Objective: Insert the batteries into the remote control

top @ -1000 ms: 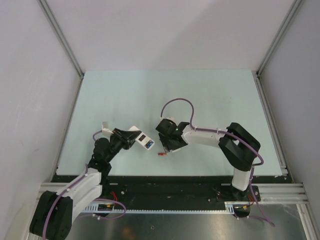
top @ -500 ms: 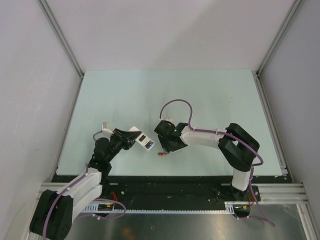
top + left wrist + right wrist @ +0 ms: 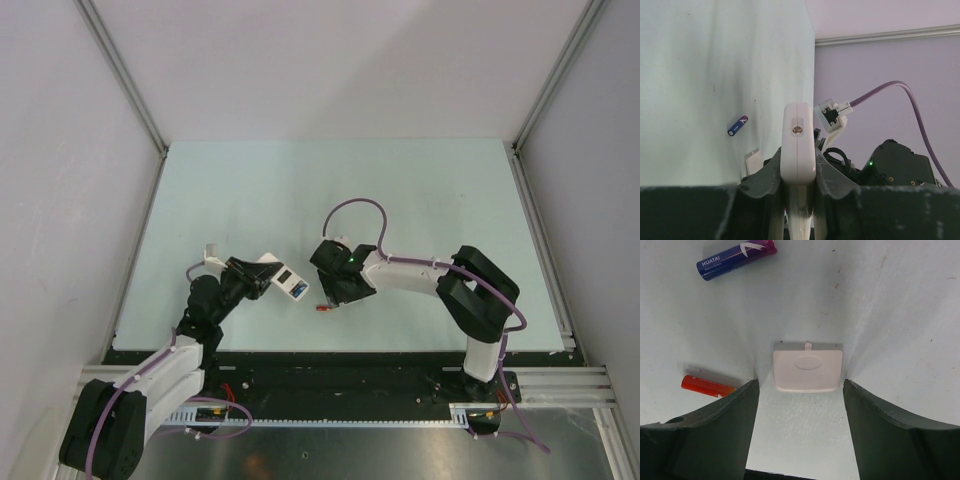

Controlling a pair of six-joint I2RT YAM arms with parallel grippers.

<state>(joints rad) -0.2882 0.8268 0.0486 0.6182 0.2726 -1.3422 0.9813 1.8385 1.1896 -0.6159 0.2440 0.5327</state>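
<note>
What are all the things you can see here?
remote control: one, white, gripped in the left claw
blue-purple battery: one, lying on the table, beyond the cover
red battery: one, on the table beside a finger of the right claw
battery cover: one, white, flat on the table
table: one, pale green
left claw: dark, shut on the remote control
right claw: dark, open, astride the battery cover

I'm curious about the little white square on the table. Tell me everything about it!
It is the battery cover: a small, flat, white plastic plate with rounded corners, a ribbed oval thumb grip and a tiny tab on one edge. It lies flat on the pale table, between the right gripper's open jaws.
</note>
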